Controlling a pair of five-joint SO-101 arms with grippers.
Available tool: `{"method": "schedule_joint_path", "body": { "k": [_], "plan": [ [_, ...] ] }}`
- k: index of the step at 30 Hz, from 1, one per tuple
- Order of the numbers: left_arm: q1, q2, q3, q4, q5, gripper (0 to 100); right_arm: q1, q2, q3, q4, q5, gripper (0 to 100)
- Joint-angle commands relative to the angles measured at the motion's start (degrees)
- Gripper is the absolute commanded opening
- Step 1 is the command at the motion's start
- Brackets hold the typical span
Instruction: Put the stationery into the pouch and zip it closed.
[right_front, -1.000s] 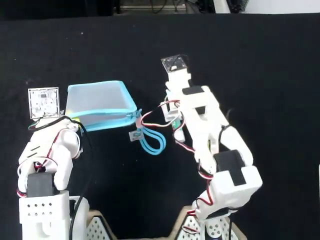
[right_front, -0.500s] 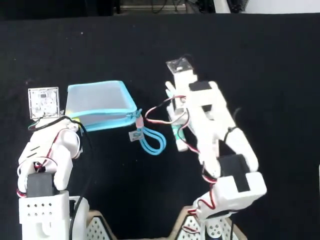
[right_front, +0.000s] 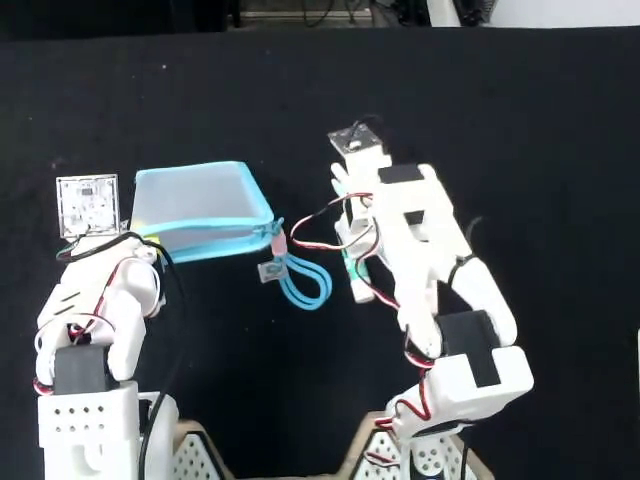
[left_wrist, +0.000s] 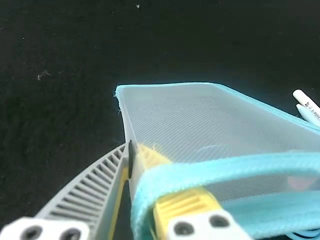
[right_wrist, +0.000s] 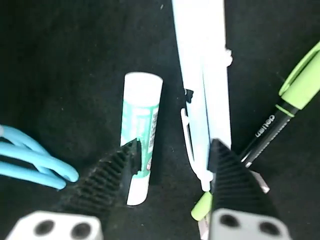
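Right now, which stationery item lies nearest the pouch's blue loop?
The short white-and-green tube; the white pens and green-capped pen lie farther from the blue loop.

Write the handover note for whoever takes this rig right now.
Left gripper: shut on the pouch at its blue rim.
Right gripper: open, low over the stationery on the table, with the glue stick and white pens between its fingers and the green marker beside them.
Done: nothing seen inside the pouch.
Left: load every item, then zip it.
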Motion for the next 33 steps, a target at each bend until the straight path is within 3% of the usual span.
{"method": "schedule_joint_path", "body": {
  "k": [1, 15, 23, 33],
  "plan": [
    [-0.4, -0.7, -0.7, -1.2, 0.2, 3, -1.1, -1.0, -3.5, -1.8, -1.2, 23.3],
    [-0.4, -0.7, -0.7, -1.2, 0.2, 3, -6.2, -0.9, -3.4, -5.5, -4.0, 17.5],
    [-0.4, -0.7, -0.7, -1.1, 0.2, 3, -5.1, -0.9, 2.8, -16.4, -4.4, 17.0],
    [-0.4, -0.7, -0.7, -0.9, 0.2, 3, -5.1, 3.7, 2.0, -17.1, -4.3, 16.9]
  ]
}}
